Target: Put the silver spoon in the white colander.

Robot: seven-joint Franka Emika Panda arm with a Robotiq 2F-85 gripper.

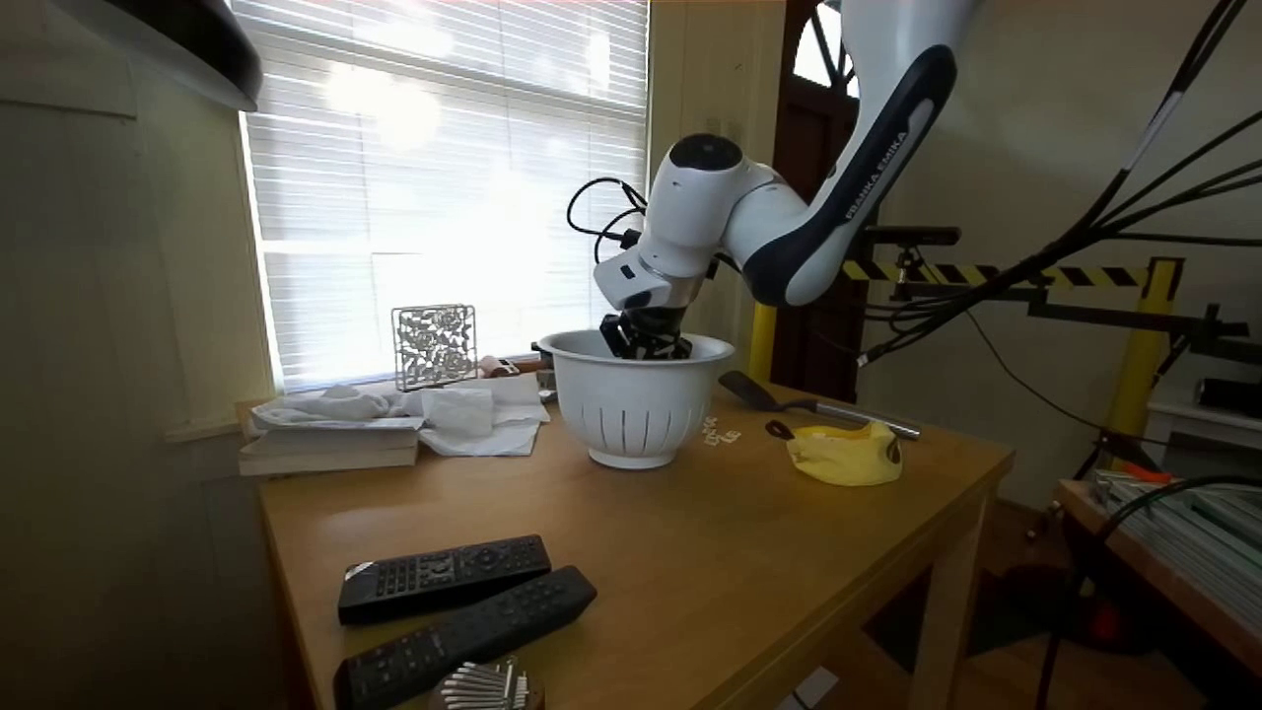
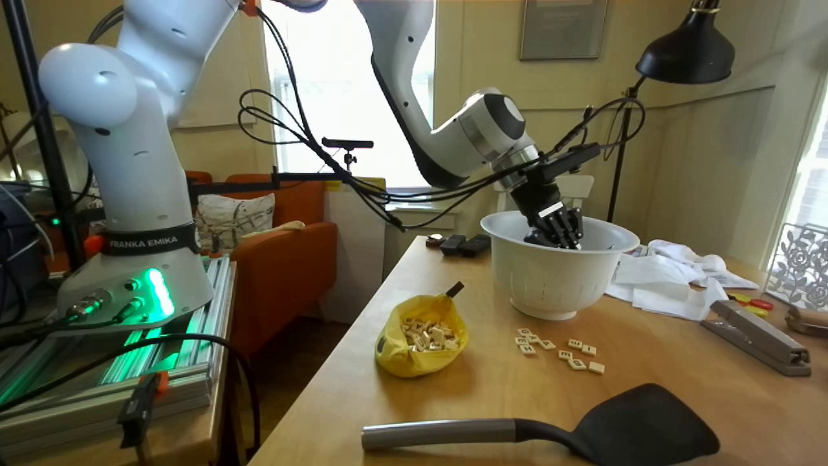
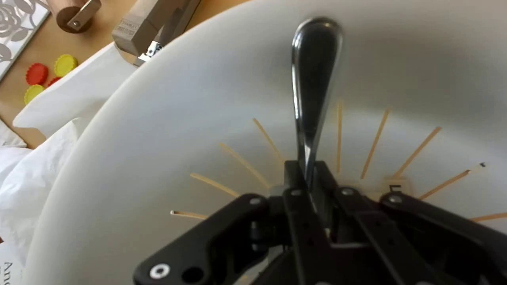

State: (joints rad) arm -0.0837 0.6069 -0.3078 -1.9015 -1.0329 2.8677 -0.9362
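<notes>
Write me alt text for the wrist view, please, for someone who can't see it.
A silver spoon gripped between black fingers, rounded end toward the top, in front of the slotted inside of a white colander. Outside it, at upper left, are a stapler, red and yellow discs and white cloth or paper.

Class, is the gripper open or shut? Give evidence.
Shut on the silver spoon: the wrist view shows the gripper pinching it between fingertips.

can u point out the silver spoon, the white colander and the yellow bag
Silver spoon (image 3: pixel 313 87): in the wrist view, on its broad visible end.
White colander (image 1: pixel 639 389): in an exterior view, on its outer wall, above the slots.
Yellow bag (image 1: pixel 840 460): in an exterior view, on its side.
</notes>
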